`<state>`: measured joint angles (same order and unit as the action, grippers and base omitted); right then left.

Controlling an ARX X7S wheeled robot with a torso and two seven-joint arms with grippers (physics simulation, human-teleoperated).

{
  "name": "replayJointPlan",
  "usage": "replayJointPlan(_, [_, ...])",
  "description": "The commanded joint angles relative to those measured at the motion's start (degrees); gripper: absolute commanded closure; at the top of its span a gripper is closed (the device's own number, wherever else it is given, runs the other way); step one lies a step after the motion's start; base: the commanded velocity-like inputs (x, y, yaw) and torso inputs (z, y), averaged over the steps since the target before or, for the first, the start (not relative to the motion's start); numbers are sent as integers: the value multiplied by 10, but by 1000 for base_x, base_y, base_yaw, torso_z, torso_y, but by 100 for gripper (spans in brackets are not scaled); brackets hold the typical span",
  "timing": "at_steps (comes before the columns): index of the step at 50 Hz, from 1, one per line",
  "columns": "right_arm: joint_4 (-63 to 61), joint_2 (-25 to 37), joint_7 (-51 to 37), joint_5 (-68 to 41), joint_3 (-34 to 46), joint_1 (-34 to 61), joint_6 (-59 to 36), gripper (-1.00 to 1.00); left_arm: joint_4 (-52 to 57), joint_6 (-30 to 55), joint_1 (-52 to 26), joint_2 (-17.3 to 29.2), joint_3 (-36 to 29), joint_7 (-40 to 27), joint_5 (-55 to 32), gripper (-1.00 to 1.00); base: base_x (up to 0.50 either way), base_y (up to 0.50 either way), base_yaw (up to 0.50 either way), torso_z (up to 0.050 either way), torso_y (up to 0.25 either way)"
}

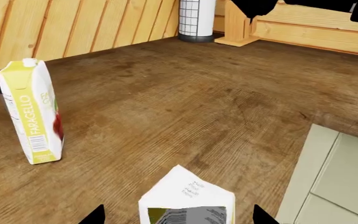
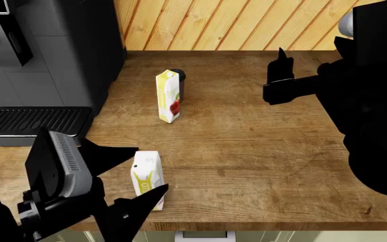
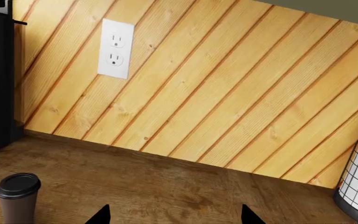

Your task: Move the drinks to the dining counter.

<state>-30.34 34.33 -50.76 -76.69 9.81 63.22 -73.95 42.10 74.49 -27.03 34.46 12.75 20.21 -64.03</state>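
Head view shows the left gripper (image 2: 133, 176) open with its fingers either side of the near juice carton (image 2: 146, 177) on the wood worktop (image 2: 261, 151), the far carton (image 2: 169, 97) and paper cup (image 3: 17, 198) behind, the right gripper (image 3: 174, 215) open
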Motion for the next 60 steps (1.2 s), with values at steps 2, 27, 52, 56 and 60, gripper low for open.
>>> replayJointPlan(2, [2, 5, 3, 3, 4, -3, 6, -100, -19, -28, -3, 2, -49, 26, 39, -100, 0, 0, 0, 0, 0])
replayJointPlan(27, [-2, 12, -5, -7, 6, -8, 14, -100, -3, -51, 19, 8, -29, 6, 32, 100, 0, 0, 0, 0, 0])
replayJointPlan(52, [38, -39, 80, 75, 101, -7, 52, -100, 17, 0, -97, -33, 129, -277, -160, 100, 0, 0, 0, 0, 0])
replayJointPlan(56, [43, -48, 98, 89, 120, -16, 62, -100, 20, -2, -97, -27, 137, -286, -173, 100, 0, 0, 0, 0, 3])
replayJointPlan(60, [44, -54, 104, 94, 132, -21, 65, -100, 23, -5, -103, -22, 146, -309, -204, 100, 0, 0, 0, 0, 0])
